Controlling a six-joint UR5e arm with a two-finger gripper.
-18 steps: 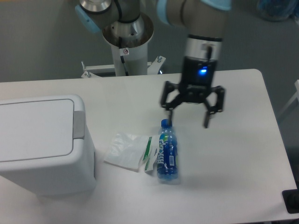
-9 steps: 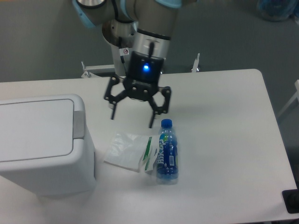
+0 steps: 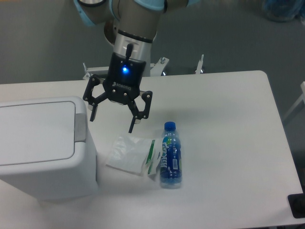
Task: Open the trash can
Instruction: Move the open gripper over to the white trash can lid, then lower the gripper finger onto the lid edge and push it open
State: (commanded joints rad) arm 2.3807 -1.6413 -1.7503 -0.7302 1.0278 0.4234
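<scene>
The trash can (image 3: 40, 148) is a large white boxy bin at the left of the table, its flat lid down and a grey push tab (image 3: 80, 128) on its right edge. My gripper (image 3: 112, 122) hangs open above the table just right of the bin's top right corner, with nothing between its fingers. Its left fingertip is near the grey tab, apart from it.
A blue bottle (image 3: 170, 156) with a blue cap lies on the table to the right of the gripper. Beside it lies a crumpled white wrapper (image 3: 131, 155) with green print. The arm's base column (image 3: 128, 57) stands behind the table. The table's right edge runs past x 600.
The gripper has travelled left across the table, from above the bottle's right side to beside the trash can's corner. It stayed open. The bottle, wrapper and bin have not moved.
</scene>
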